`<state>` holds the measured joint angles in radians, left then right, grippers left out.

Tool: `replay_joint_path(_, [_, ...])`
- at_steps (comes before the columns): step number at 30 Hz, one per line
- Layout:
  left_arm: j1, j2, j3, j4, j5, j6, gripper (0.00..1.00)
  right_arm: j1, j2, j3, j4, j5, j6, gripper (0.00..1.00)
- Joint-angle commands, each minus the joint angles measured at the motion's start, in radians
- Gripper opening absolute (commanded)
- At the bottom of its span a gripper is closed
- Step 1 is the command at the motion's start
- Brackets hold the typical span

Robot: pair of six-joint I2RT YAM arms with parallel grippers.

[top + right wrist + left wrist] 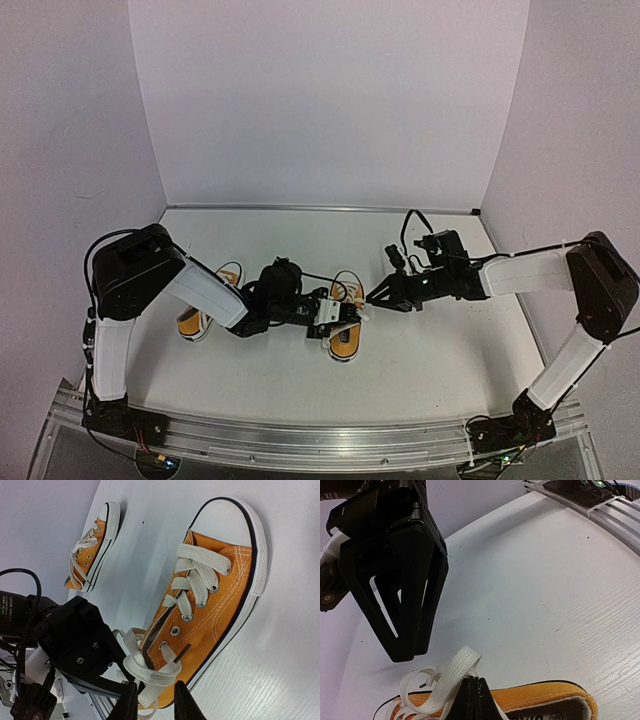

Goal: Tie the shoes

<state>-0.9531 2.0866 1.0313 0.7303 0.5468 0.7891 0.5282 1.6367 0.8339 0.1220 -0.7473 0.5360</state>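
While no bow is yet tied, the step in hand looks like drawing out a loop of white lace [150, 672] on the orange shoe [345, 338] that lies on the white table [430, 380] between the two arms. The other shoe [200, 318] sits well off to the left, partly hidden under the left arm. The left gripper [472, 682] is clenched on a flat loop of that lace, just above the shoe's top eyelets. The right gripper [156, 700] reaches in from the opposite side, its jaws apart and empty, still short of the lace. Next, the right gripper probably needs a firm hold before the two pull apart or cross
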Motion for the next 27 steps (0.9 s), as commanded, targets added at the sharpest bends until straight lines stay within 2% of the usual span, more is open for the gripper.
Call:
replay_joint_path(1, [-0.004,0.008,0.022,0.004,0.000,0.009,0.00,-0.002,0.006,-0.001,0.046,-0.047,-0.004,0.25])
replay_joint_path(9, [-0.006,0.010,0.026,0.004,-0.002,0.006,0.00,0.003,0.017,-0.020,0.048,-0.057,-0.004,0.22])
replay_joint_path(27, [-0.012,0.008,0.027,0.010,-0.002,0.010,0.00,0.038,0.067,-0.009,0.085,-0.040,0.019,0.26])
